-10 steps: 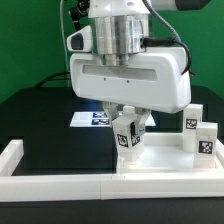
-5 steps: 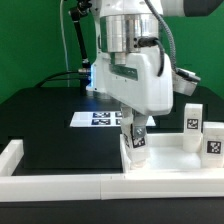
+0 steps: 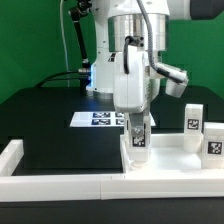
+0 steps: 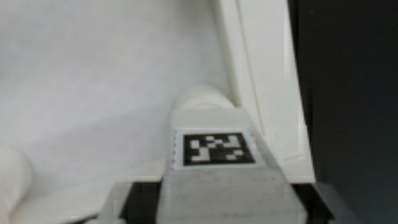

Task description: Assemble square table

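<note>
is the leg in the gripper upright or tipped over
Upright: the leg stands vertical in the gripper, its lower end at the tabletop corner. Whether it is seated there, cannot tell.

A plain green wall (image 3: 30, 40) fills the background. In front of it sits a black counter (image 3: 50, 125). A marker board (image 3: 98, 118) lies flat near the counter's middle. Low white border strips (image 3: 60, 182) run along the counter's near edge. Lighting is bright and even.
</note>
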`<act>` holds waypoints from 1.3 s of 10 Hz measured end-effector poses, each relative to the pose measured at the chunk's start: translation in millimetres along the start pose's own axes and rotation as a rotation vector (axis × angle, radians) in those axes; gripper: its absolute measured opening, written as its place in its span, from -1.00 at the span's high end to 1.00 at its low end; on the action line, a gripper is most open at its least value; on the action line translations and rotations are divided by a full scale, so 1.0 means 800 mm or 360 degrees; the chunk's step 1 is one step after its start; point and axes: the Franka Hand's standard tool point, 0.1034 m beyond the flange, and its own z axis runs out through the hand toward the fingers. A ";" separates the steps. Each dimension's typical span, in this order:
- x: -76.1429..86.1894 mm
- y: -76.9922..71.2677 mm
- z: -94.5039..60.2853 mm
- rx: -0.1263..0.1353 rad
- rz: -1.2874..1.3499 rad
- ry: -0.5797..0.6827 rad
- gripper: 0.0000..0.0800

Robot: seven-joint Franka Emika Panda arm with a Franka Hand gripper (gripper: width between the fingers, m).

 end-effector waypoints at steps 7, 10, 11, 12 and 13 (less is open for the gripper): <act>-0.003 0.001 -0.001 -0.0124 -0.0662 0.0050 -0.61; -0.002 0.002 -0.001 -0.0133 -0.1024 0.0042 -0.62; -0.003 0.001 -0.002 -0.0145 -0.1203 0.0054 -0.62; -0.009 0.000 -0.006 -0.0161 -0.1426 0.0086 -0.62; -0.014 0.001 -0.007 -0.0168 -0.1650 0.0104 -0.62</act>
